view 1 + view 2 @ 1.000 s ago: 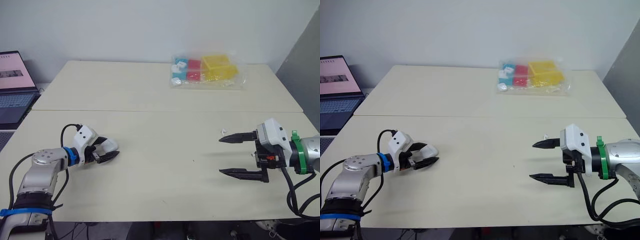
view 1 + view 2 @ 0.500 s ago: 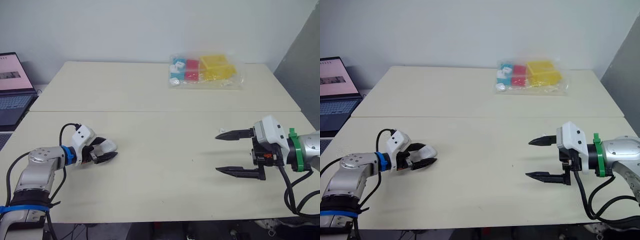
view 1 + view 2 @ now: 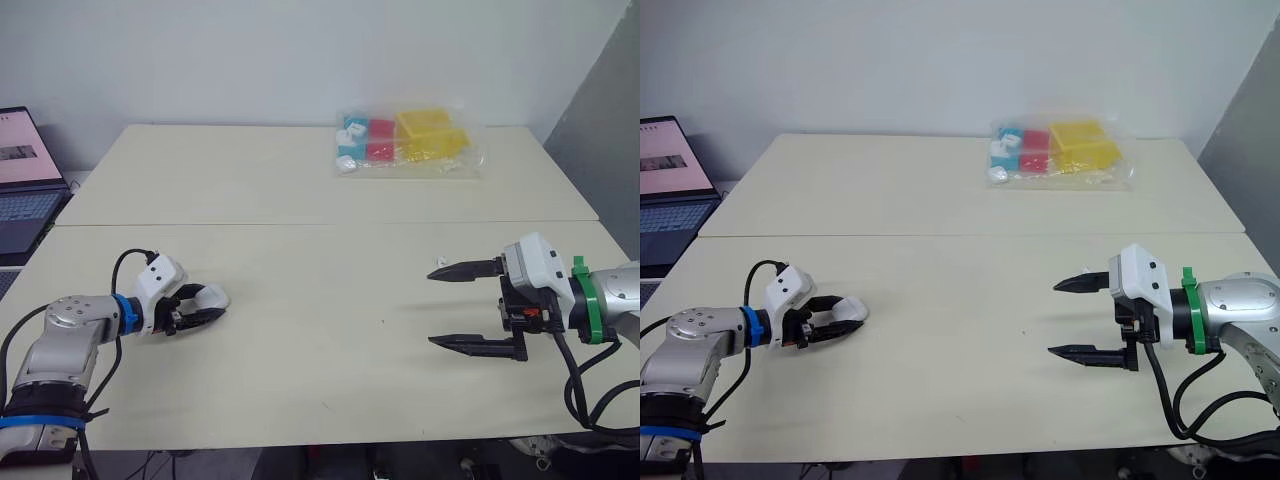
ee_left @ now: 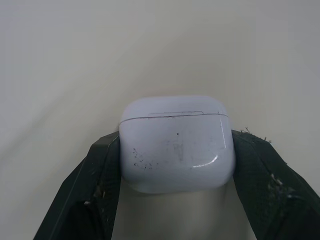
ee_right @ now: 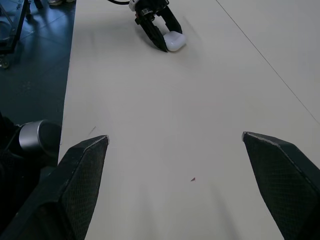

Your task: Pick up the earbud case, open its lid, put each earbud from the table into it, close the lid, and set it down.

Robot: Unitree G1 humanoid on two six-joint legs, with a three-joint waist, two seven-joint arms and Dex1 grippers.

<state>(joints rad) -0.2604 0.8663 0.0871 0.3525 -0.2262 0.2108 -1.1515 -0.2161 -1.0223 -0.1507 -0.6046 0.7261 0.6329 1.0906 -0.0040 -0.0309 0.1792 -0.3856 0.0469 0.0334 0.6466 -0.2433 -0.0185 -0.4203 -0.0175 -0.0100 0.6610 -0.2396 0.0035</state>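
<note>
Pale and beige, the tabletop (image 3: 320, 270) ran back to a plain wall, with a seam crossing it midway. On its near left part, the left hand (image 3: 212, 304) was pinching the case (image 4: 176, 145). In the left wrist view its two black fingers (image 4: 102, 172) pressed on opposite sides of the white case, which sat squarely between them, near their tips. The lid seam ran unbroken across the case, so the lid was shut. The case hung very low at the tabletop; we could not tell whether it touched.

Well apart from it, over the near right part, the right hand (image 3: 431, 308) hovered with its fingers spread wide and nothing between them, pointing across toward the left hand. Just beside the tip of its farther finger lay a small white bit (image 3: 441, 262), too small for us to identify.

At the far side lay a clear bag (image 3: 405, 143) of blue, red and yellow pieces. At the left edge, off the tabletop, stood an open laptop (image 3: 22, 180).
</note>
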